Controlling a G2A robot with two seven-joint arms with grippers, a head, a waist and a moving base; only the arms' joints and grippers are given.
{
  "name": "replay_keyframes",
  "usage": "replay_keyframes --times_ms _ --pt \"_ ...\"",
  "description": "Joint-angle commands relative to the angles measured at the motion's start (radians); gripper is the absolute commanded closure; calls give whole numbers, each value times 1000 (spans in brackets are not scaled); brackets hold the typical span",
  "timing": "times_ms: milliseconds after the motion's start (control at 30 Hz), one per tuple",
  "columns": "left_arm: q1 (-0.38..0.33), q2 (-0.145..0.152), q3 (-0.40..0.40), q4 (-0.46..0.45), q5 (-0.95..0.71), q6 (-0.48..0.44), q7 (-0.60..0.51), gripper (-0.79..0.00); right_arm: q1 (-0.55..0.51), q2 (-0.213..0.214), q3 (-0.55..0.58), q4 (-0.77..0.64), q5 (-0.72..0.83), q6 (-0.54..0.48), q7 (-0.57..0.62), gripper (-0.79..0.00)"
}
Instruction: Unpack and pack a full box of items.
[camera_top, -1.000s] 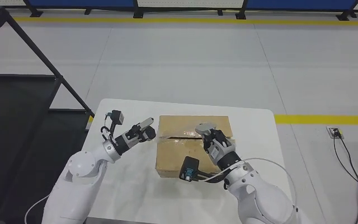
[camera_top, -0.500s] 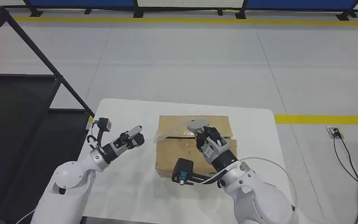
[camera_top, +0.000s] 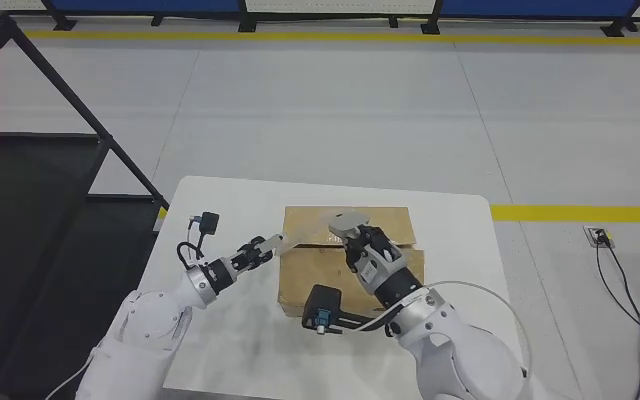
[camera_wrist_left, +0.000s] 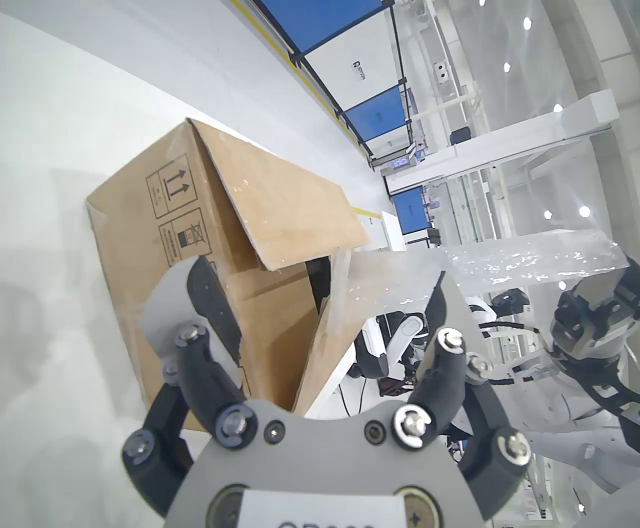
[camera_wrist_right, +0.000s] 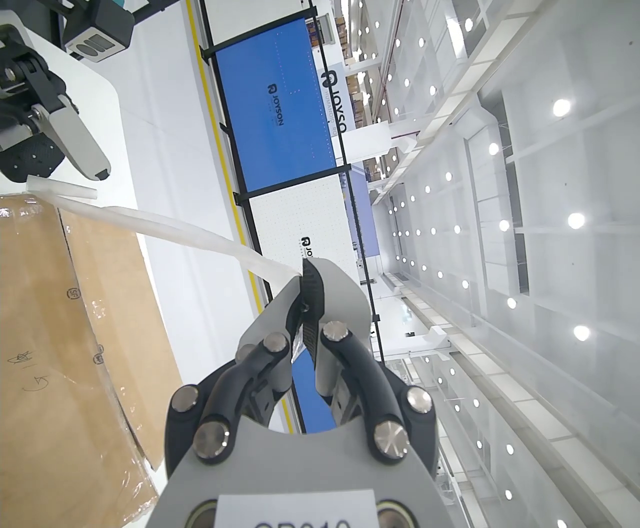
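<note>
- Right gripper: fingers pressed together on the end of a strip of clear tape. From the top view it hangs over the middle of the box top.
- Left gripper: fingers wide apart and holding nothing, with the box's upper corner straight ahead of them. The top view puts it just beside the box's left edge.
- Table: white, and the box stands on it near the centre.
- Box: brown cardboard, and its top shows a dark gap between the flaps from above. The left wrist view adds the side wall with its printed handling marks.
- Flap: the left wrist view shows it lifted a little at the corner, with a dark gap under its edge. The top view shows this gap as a dark slit.
- Tape: stretched off the box, running from the corner by the left gripper up to the right gripper. The right wrist view shows its loose end lying at the box edge, just beside the left gripper's fingertips. I cannot tell whether they touch it.
</note>
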Motion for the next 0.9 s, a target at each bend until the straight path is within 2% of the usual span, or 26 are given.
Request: replay_keyframes --times_ms 0,67,233,400,633,867 --pt "-4 0 5 5 3 -14 -9 -243 -6 -2 6 2 2 -1 -4 0" --pt "-8 0 8 10 8 -27 -17 -157 -11 -4 12 3 1 -3 -6 0" --pt "-10 1 11 13 8 -27 -13 -111 -24 -9 25 5 -2 -8 -17 0" --pt "-12 1 12 16 12 -23 -10 -28 -34 -13 38 5 -5 -14 -30 0" --pt "-13 3 8 12 16 -24 -10 0 -44 -20 61 11 2 -26 -45 0" --pt "13 10 -33 -2 -1 -33 1 0 -39 -27 105 33 50 -46 -46 0"
